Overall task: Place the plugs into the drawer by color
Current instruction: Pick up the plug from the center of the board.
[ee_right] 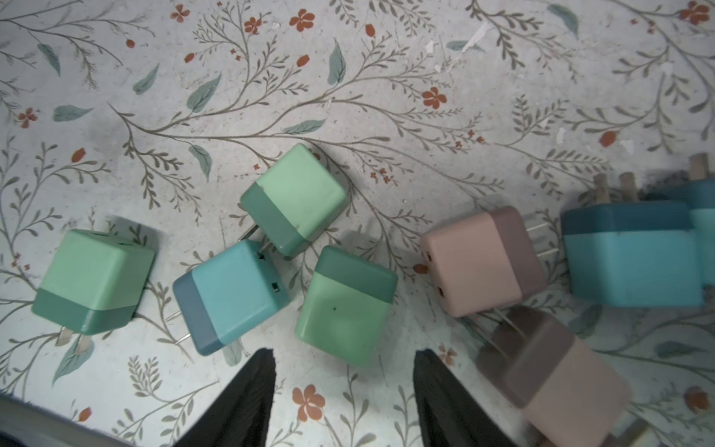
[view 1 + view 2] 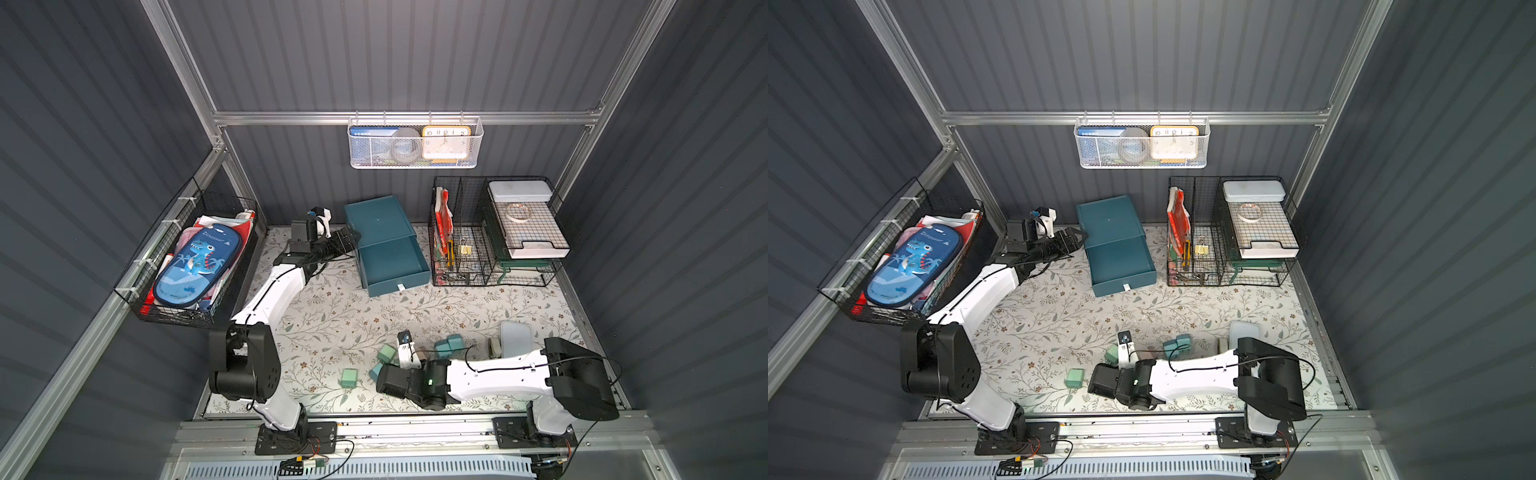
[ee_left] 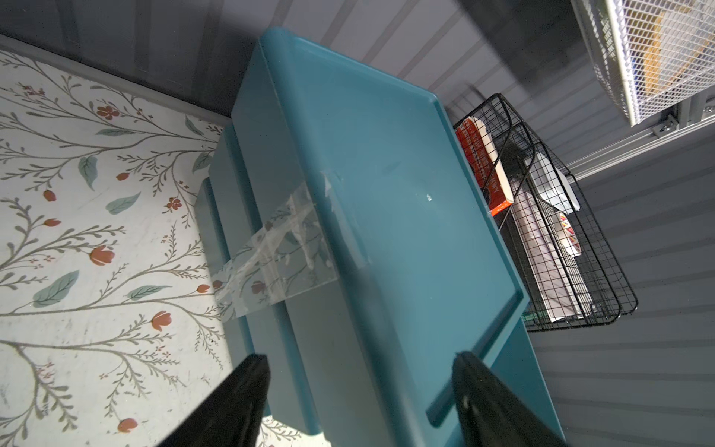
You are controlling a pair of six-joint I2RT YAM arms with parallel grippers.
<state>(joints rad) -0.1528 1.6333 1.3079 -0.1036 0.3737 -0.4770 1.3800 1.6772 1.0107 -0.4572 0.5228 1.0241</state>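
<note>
The teal drawer (image 2: 376, 222) cabinet stands at the back middle with one drawer (image 2: 395, 262) pulled out toward the front; its inside looks bare. My left gripper (image 2: 351, 237) is open at the cabinet's left side, its fingers (image 3: 247, 387) straddling the upper edge. The plugs lie near the front. The right wrist view shows three green plugs (image 1: 94, 280) (image 1: 298, 197) (image 1: 344, 305), one blue plug (image 1: 232, 294) among them, two pink plugs (image 1: 479, 263) (image 1: 557, 375), and more blue plugs (image 1: 630, 259). My right gripper (image 1: 344, 354) hangs open over them, holding nothing, with a green plug just beyond its fingertips.
Black wire organizers (image 2: 494, 232) stand right of the cabinet. A wire basket with a dinosaur pencil case (image 2: 195, 266) hangs on the left wall, and a white mesh basket (image 2: 415, 143) on the back wall. A beige stapler-like object (image 2: 494, 347) and a pale lid (image 2: 515, 338) lie near the right arm.
</note>
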